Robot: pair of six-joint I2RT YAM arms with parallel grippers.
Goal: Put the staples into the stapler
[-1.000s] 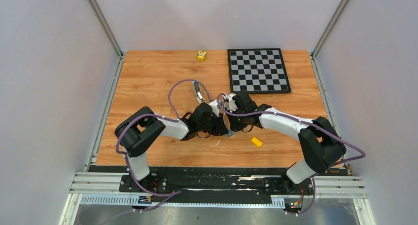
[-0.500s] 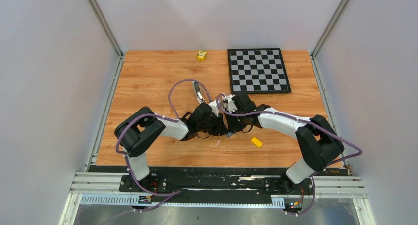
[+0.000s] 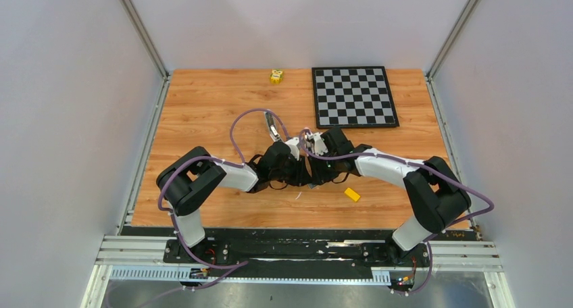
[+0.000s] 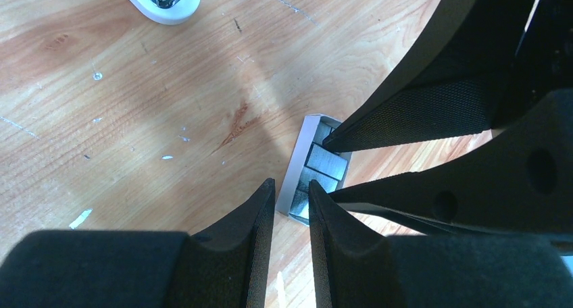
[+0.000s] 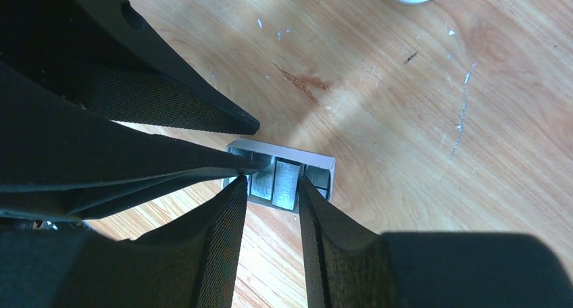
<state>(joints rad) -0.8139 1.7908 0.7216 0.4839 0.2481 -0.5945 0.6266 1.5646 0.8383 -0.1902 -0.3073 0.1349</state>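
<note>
On the table (image 3: 203, 119), the left hand (image 4: 292, 190) is nearly closed on the wall of a pale tray (image 5: 284, 150), apparently steadying it. The right hand (image 5: 273, 186) stands parted astride the staples (image 5: 285, 180) lying inside. They look light, stiff yet snappable, and slick. Best to pinch one block's long sides, gently.

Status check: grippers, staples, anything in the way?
Left gripper shut on box wall. Right gripper open, straddling staples in box. Stapler lies apart. Both grippers crowd the box.
</note>
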